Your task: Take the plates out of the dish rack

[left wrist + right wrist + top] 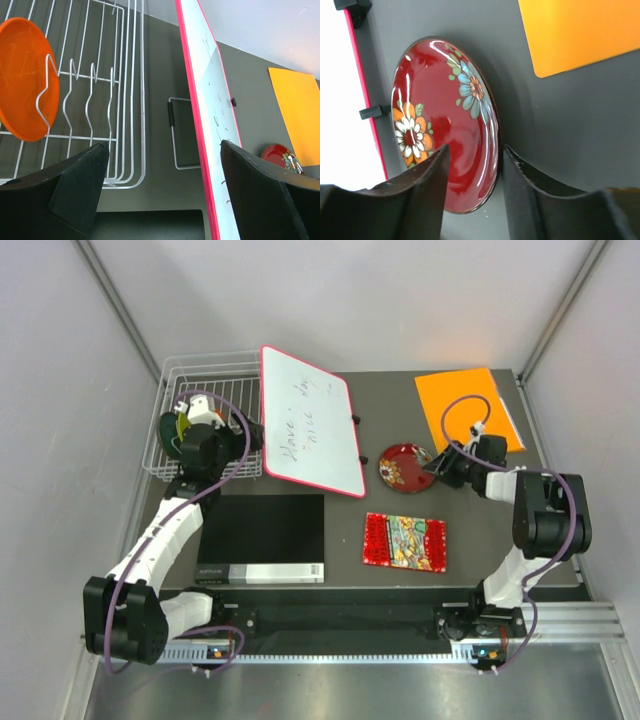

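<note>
Dish rack holds three visible plates; one red plate outside.

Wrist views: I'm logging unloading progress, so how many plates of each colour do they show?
Dark red patterned plate: 1
Orange plate: 1, standing in the dish rack
Total: 2

Lab cell: plain walls, bench table
</note>
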{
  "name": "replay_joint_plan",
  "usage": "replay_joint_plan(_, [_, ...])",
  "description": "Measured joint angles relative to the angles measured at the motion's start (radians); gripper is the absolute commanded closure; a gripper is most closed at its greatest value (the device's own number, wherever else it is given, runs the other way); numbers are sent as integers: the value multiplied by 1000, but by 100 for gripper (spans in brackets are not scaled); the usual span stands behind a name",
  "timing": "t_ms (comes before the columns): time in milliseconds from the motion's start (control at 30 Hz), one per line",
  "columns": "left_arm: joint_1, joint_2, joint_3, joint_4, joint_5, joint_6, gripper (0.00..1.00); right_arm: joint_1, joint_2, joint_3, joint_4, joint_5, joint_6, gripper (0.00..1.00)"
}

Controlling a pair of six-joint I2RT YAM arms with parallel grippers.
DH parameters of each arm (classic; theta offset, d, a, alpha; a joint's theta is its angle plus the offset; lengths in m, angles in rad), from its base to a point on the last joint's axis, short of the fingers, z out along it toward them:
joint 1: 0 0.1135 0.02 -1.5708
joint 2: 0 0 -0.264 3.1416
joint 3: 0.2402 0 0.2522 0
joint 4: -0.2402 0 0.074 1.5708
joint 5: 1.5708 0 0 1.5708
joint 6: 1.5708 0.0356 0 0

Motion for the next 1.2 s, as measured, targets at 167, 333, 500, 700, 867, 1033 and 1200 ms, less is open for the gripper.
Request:
replay_joint_plan(167, [1, 0, 0, -1, -13, 8, 3, 4, -34, 5, -47, 48, -34, 42])
replay_joint_plan(333, [13, 1, 9, -19, -57, 41, 4, 14, -132, 9, -190, 185, -87, 41])
replay_joint_plan(500, [49, 30, 65, -27, -120, 89, 5, 32, -319, 9, -322, 306, -124, 40])
replay_joint_plan(700, [126, 117, 115, -10, -187, 136, 5, 51, -540, 6, -364, 323, -132, 40])
replay_joint_plan(867, [165, 240, 134, 7, -207, 156, 6, 54, -615, -35, -384, 323, -133, 43])
replay_joint_plan(1033, [185, 349, 134, 60, -214, 174, 10, 55, -625, -69, -417, 321, -134, 44])
replay_joint_plan(1200, [196, 446, 158, 109, -232, 196, 25, 55, -625, -84, -418, 319, -134, 48])
